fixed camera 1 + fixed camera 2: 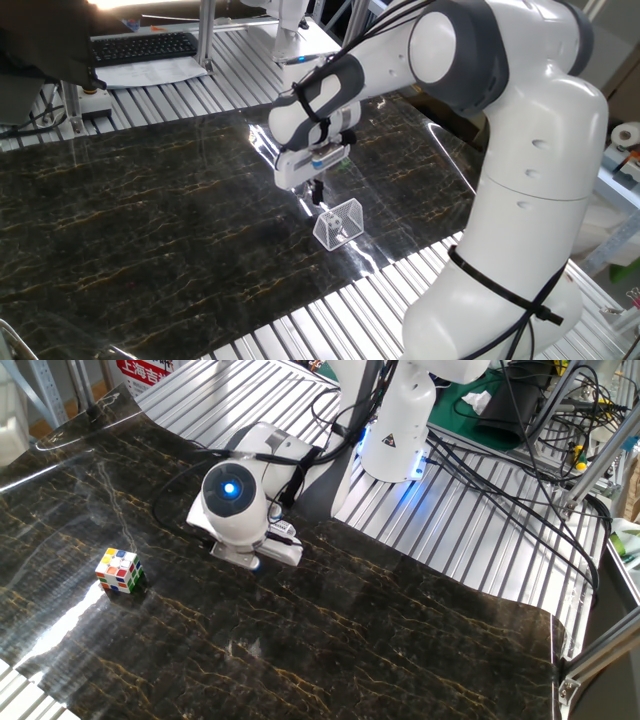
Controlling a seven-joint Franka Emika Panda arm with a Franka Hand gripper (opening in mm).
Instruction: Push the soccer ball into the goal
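The goal [338, 222], a small wire frame with see-through netting, stands on the dark marble table near its edge on the robot's side. My gripper [318, 195] hangs just above and left of it, fingers pointing down and close together, holding nothing. In the other fixed view the gripper [256, 561] shows only as a tip under the round white wrist [232, 503], which hides the goal. The soccer ball shows in the goal in one view.
A Rubik's cube [119, 571] sits far from the gripper on the dark table top [400, 630]. Ribbed metal decking [330, 320] borders the table. The robot's white base [520, 230] stands close behind the goal. Cables [500, 470] lie beside the base.
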